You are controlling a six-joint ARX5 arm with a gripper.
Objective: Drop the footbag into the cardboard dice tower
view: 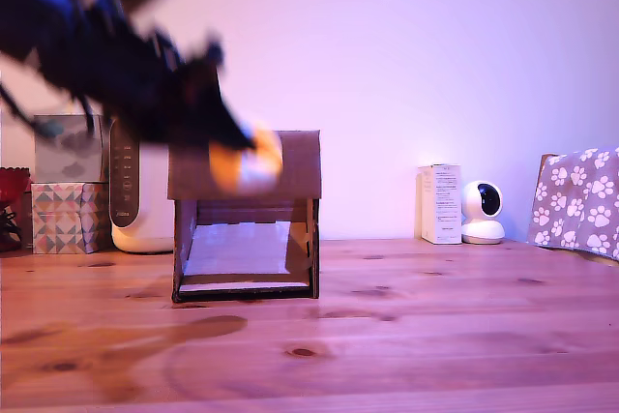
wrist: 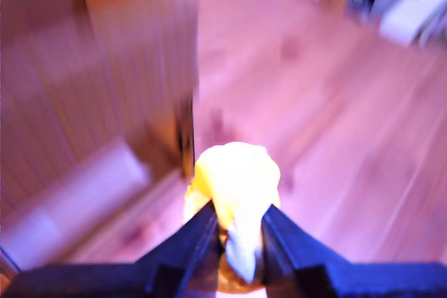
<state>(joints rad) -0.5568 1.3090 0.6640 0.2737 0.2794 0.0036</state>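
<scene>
At the far left of the exterior view, a red object (view: pixel 10 191) sits at the edge of a wooden table (view: pixel 435 336). Next to it two patterned tissue boxes (view: pixel 68 186) are stacked, a grey one on a box with coloured triangles. A white kettle (view: pixel 135 191) with a dark front strip stands just beside them.

Above these, a dark, motion-blurred robot arm (view: pixel 87 41) reaches down from about ten o'clock toward the middle of the scene. Its gripper (view: pixel 237 154) pinches the footbag (view: pixel 247 162), a soft orange, yellow and white ball, seen in front of the upper panel of the cardboard dice tower (view: pixel 295 166). In the wrist view, the two dark fingers (wrist: pixel 192 239) press into the footbag (wrist: pixel 234 179) from either side, and the cardboard wall (wrist: pixel 133 68) rises close beside it, though that view is heavily blurred.

The tower stands on the table just beside the kettle, its front opening showing a pale sloped ramp (view: pixel 237 249) at six o'clock below the ball.

Well apart, toward the exterior view's right, stand a white carton (view: pixel 441 203), a small white camera (view: pixel 482 212) just beside it, and a grey cloth with white paw prints (view: pixel 580 202) at the edge.
</scene>
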